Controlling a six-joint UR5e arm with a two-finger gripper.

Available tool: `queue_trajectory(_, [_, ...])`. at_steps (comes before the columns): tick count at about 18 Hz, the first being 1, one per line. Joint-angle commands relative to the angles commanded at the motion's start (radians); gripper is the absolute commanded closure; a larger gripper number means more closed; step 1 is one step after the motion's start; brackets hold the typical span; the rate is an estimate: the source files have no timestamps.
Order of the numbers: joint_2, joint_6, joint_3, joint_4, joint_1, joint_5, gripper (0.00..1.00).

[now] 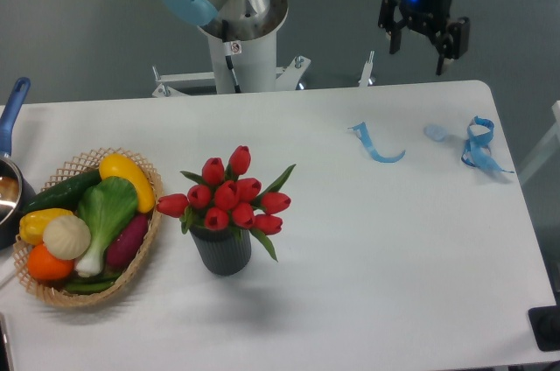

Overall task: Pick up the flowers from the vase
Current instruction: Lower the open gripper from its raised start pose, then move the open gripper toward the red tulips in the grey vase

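Here the flowers (229, 195) sit in the vase (221, 250) (wicker basket (144, 253) alongside), fingers (448, 47) spread, far off.

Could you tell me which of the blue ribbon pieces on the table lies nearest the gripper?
The looped ribbon by the table's right edge; the curved strip lies further left in the picture.

A white tabletop (367, 248) carried a woven wicker basket (147, 253) near its left side. In the basket lay a yellow squash (128, 178), a dark green cucumber (59, 191), a leafy green vegetable (105, 212), a yellow pepper (37, 222), a pale round bulb (66, 237), an orange fruit (48, 262) and a purple piece (129, 240). At the left edge stood a pan with a blue handle (12, 108), partly cut off. Towards the far right lay a curled blue ribbon (376, 145), a small pale blue scrap (435, 132) and a looped blue ribbon (479, 143), each apart from the others.
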Motion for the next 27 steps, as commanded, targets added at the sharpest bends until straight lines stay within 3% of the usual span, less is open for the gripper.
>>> queue_trajectory(10, [-0.008, -0.005, -0.018, 0.002, 0.003, -0.014, 0.00])
queue_trajectory(16, [-0.012, -0.135, -0.043, 0.002, 0.002, -0.073, 0.00])
queue_trajectory(19, [-0.018, -0.283, -0.040, 0.002, 0.000, -0.200, 0.00])
queue_trajectory(23, [-0.037, -0.299, -0.064, 0.002, 0.002, -0.369, 0.00])
queue_trajectory(27, [-0.066, -0.298, -0.069, 0.002, -0.006, -0.443, 0.00])
